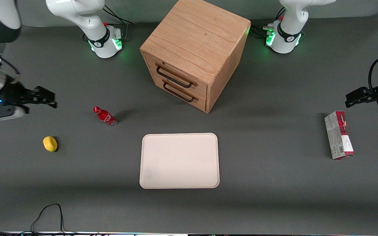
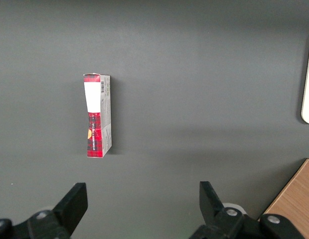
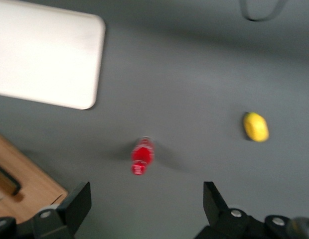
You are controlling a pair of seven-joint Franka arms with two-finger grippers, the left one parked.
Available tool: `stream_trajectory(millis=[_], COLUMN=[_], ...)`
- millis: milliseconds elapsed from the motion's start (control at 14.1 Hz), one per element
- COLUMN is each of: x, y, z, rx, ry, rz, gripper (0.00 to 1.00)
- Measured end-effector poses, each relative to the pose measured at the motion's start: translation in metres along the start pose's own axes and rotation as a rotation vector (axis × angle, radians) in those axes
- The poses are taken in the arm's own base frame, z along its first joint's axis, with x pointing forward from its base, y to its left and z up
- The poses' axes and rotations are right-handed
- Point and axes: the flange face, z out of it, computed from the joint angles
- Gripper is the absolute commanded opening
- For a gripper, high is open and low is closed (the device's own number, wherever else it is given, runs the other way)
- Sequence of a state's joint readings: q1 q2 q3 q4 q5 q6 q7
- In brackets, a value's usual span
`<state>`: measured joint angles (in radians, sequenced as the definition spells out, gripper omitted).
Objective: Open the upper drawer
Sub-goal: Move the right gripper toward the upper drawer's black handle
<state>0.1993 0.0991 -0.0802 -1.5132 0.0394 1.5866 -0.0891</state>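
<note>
The oak cabinet (image 1: 197, 36) stands at the middle of the table, farther from the front camera than the tray. Its upper drawer (image 1: 179, 72) is shut flush, with its long black wire handle (image 1: 174, 78) across the front. The lower drawer (image 1: 183, 92) beneath it is shut too. My gripper (image 1: 49, 99) hovers above the table toward the working arm's end, well away from the cabinet, open with nothing between its fingers. In the right wrist view the gripper (image 3: 144, 199) stands over bare table near the red bottle (image 3: 141, 155), and a corner of the cabinet (image 3: 30, 184) shows.
A red bottle (image 1: 105, 116) stands between my gripper and the cabinet. A yellow lemon (image 1: 50, 143) lies nearer the front camera. A pale tray (image 1: 179, 160) lies in front of the cabinet. A red-and-white box (image 1: 338, 134) lies toward the parked arm's end.
</note>
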Motion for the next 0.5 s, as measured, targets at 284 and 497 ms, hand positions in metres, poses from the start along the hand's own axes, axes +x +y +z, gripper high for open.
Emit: stream_trajectory(millis=[284, 497], x=[0.007, 0.0], y=[-0.094, -0.172], z=[0.016, 0.027], rx=[0.04, 0.037], ry=[-0.027, -0.045], rz=[-0.153, -0.283], gripper=[1.0, 1.0])
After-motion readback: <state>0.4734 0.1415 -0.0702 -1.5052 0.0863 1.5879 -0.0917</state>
